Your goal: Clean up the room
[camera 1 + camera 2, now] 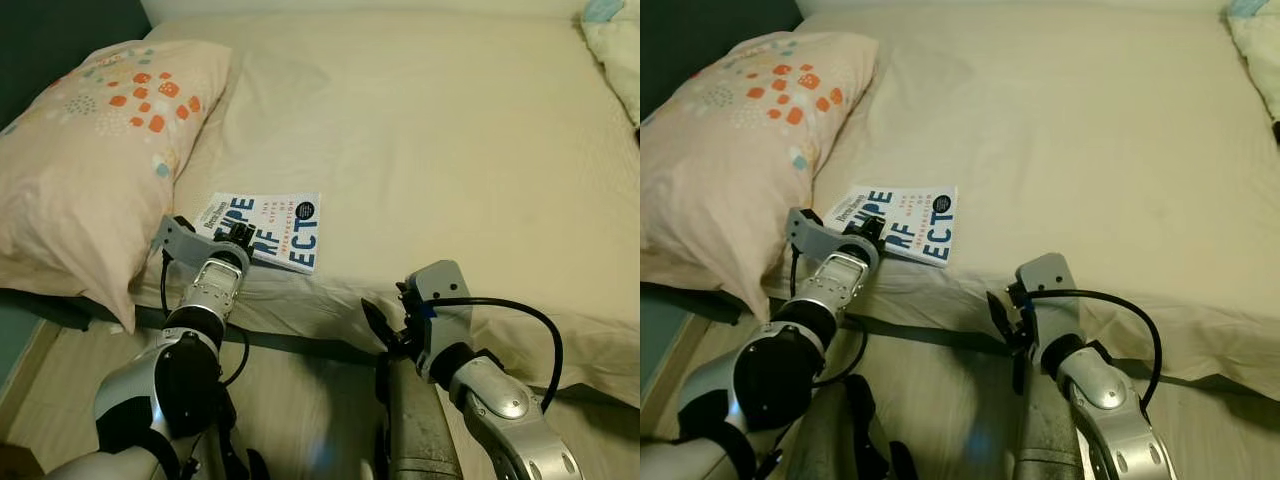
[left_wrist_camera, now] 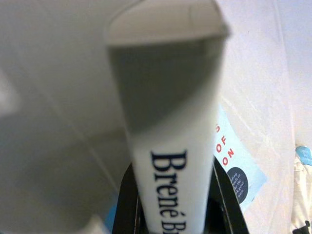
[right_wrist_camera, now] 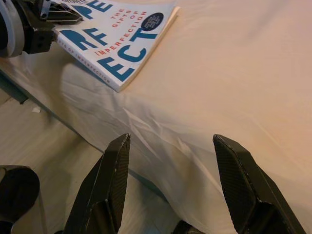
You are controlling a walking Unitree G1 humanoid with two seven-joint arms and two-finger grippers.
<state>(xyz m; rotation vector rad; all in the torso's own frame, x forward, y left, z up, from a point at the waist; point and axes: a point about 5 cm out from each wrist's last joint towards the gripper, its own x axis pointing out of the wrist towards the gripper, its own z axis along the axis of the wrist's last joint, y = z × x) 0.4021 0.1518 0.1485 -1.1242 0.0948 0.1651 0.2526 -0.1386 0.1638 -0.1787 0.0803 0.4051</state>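
A white paperback book (image 1: 268,229) with large blue cover lettering is located left of centre in the head views, lying on the cream sheet of the bed (image 1: 430,140) close to the mattress's near edge. The left claw (image 1: 236,240) is positioned at the book's near left corner; in the left wrist view the spine (image 2: 170,161), printed with dark blue lettering, is seen clamped between the two black fingers (image 2: 127,204), so this claw is clenched on the book. A large pillow (image 1: 85,150) with orange and pale blue dots is found at the upper left of the frame, just beside the book. The right claw (image 3: 170,187) is held above the mattress's near edge at lower centre right; its two fingers are spread wide apart and nothing is gripped between them. A pale blue patterned cloth (image 1: 612,40) is visible at the upper right corner of the bed.
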